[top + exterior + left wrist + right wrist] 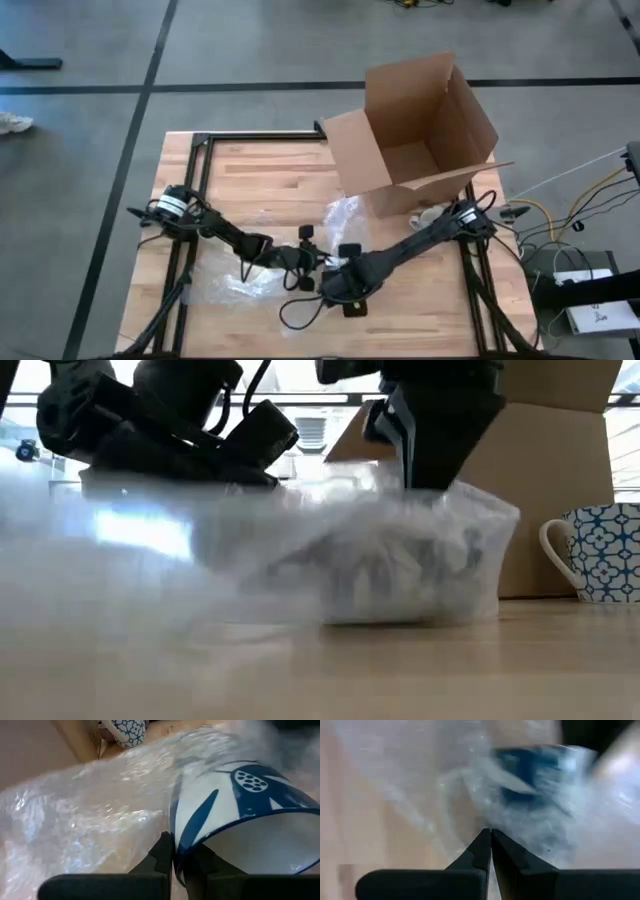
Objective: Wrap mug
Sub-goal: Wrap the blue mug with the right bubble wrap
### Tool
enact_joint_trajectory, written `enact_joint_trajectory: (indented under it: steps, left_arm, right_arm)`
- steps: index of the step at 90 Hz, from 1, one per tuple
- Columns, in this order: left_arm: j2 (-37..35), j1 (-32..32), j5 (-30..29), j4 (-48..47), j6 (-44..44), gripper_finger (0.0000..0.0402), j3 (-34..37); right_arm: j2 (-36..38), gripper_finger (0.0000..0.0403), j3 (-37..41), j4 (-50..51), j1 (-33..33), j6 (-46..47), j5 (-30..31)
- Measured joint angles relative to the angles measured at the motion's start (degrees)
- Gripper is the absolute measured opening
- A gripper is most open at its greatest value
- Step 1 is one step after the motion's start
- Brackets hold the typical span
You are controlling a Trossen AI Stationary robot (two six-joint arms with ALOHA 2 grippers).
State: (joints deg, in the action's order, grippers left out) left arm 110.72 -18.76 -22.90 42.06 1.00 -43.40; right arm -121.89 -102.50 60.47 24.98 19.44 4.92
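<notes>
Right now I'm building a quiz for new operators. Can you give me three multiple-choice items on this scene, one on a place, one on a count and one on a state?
1. Where is the flower-patterned mug in relation to the cardboard box?
A. inside it
B. beside it, on the table
C. on top of it

2. How many mugs show in the left wrist view?
A. one
B. two
C. four

3. What is the left end effector doing?
A. spread wide open
B. shut on nothing
C. shut on the rim of the leaf-patterned mug

Answers:
1 B: the low view shows it standing on the tabletop next to the box wall.
2 B: one is close up and a second stands farther off by the box.
3 C: its fingers sit on either side of the rim.
</notes>
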Motion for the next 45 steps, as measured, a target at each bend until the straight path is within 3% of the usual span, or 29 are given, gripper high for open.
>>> enact_joint_trajectory:
  steps: [24, 45]
  left_arm:
    - [-0.04, -0.07, 0.09, 0.09, 0.69, 0.0005, -0.04]
    - [-0.09, -0.07, 0.07, 0.11, 0.61, 0.0005, 0.0]
  right_arm:
    - [-2.85, 0.0001, 1.49, -3.7, -0.52, -4.2, -0.56]
    - [-2.94, 0.0001, 1.28, -7.47, -2.25, -13.75, -7.81]
